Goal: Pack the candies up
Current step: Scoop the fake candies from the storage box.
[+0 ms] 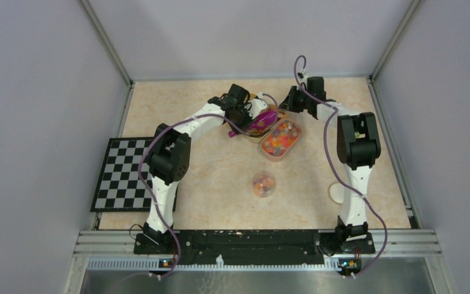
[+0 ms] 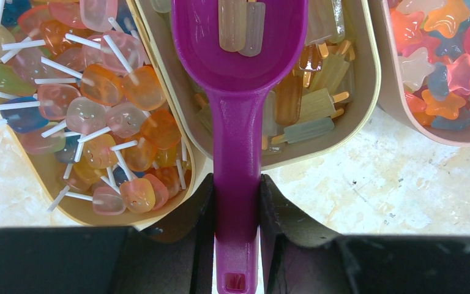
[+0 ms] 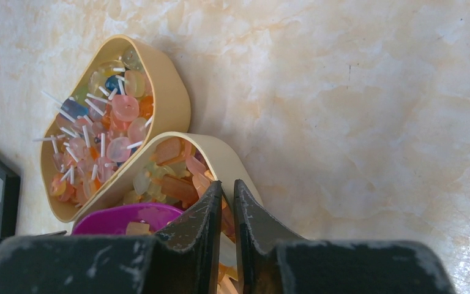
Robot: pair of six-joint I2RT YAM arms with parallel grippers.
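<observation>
My left gripper (image 1: 251, 114) (image 2: 237, 184) is shut on the handle of a purple scoop (image 2: 238, 110), level over the tubs at the back of the table. The scoop's bowl holds two pale popsicle-shaped candies (image 2: 240, 24). Under it stands a cream tub of popsicle candies (image 2: 318, 101), with a tub of lollipop candies (image 2: 98, 104) to its left and a tub of star candies (image 2: 447, 55) (image 1: 281, 138) to its right. My right gripper (image 1: 289, 102) (image 3: 227, 184) is shut on the rim of the popsicle tub (image 3: 220, 156), beside the scoop (image 3: 128, 217).
A small round clear container (image 1: 264, 184) with mixed candies stands at mid-table. A white disc (image 1: 336, 193) lies by the right arm. A checkerboard (image 1: 122, 174) lies at the left edge. Grey walls close in the table on three sides.
</observation>
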